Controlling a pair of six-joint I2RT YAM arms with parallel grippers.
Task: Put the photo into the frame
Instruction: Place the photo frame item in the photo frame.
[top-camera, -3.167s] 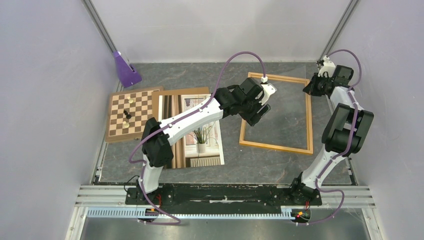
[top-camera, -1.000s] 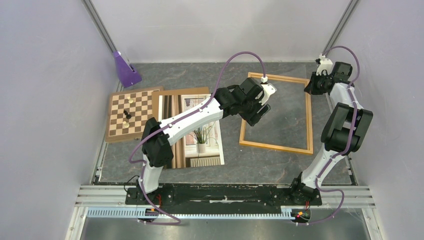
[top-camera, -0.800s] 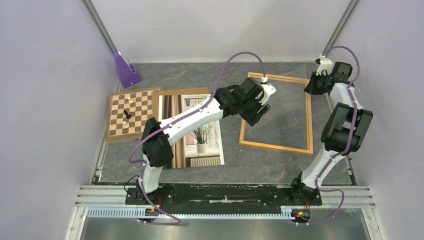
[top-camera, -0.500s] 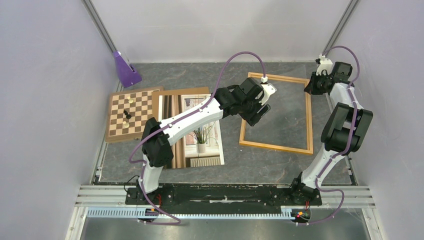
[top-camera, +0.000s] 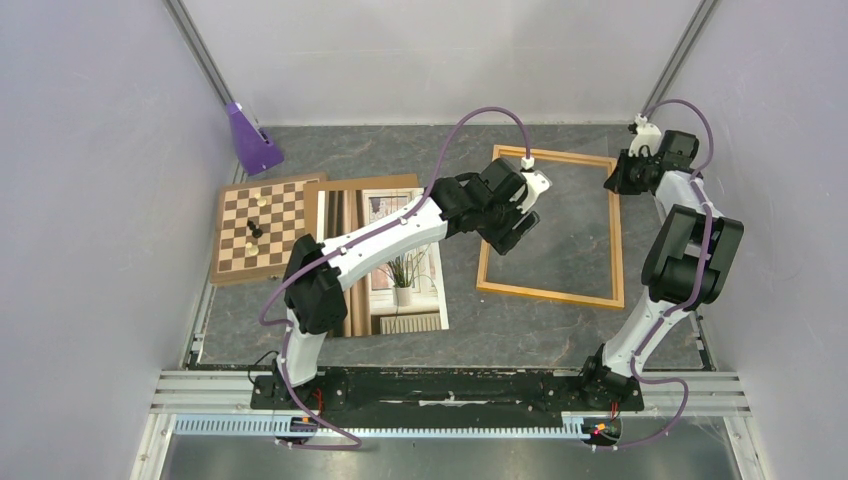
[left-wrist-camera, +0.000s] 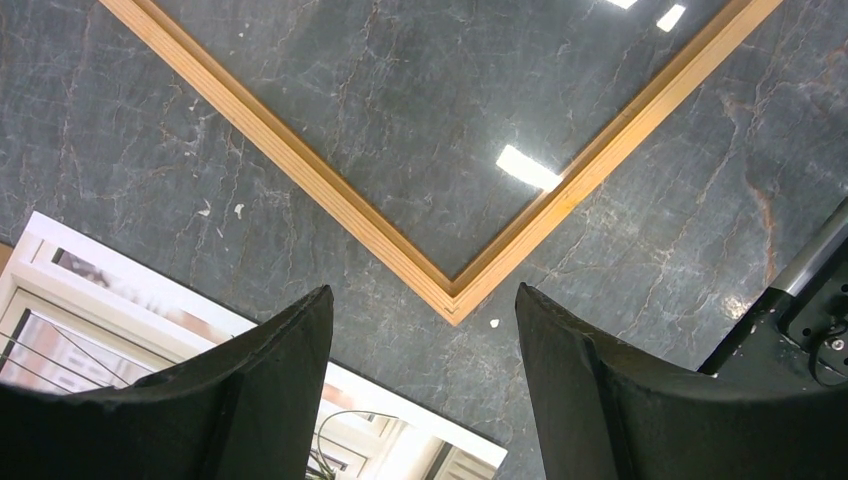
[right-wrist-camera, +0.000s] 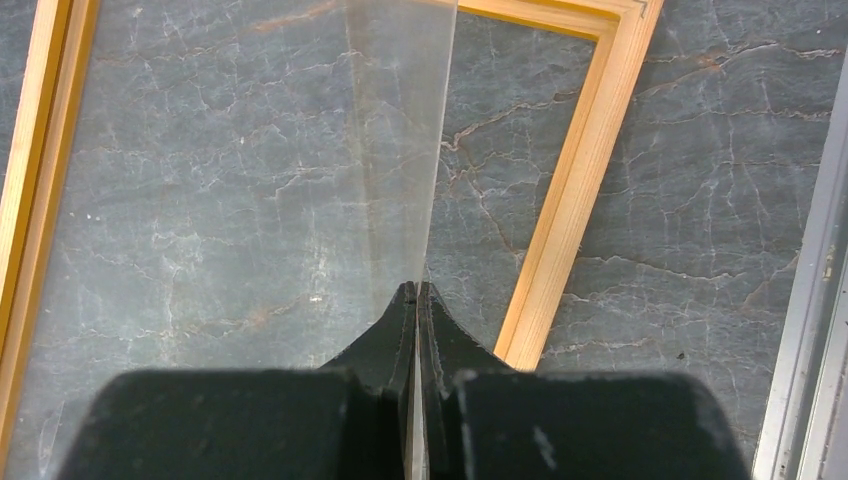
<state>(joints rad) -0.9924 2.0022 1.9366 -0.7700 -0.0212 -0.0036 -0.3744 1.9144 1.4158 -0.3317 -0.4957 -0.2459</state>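
1. The right gripper (right-wrist-camera: 415, 290) is pinched fully shut on the edge of a clear pane (right-wrist-camera: 300, 150). The pane stretches ahead of its fingers over the frame (right-wrist-camera: 575, 200), which lies flat just below.
2. The left gripper (left-wrist-camera: 422, 300) hangs with jaws spread wide and empty, above the left side of the frame. The photo (top-camera: 410, 300) lies flat just left of it, not yet in the frame.
3. The glazing step looks to be in hand. Next, the pane likely needs to be squared inside the rails before the photo can go in.
4. A metal rail (right-wrist-camera: 815, 300) runs close on the right gripper's right. Bare table separates photo and frame, while the chessboard (top-camera: 255, 228) borders the photo's left side.
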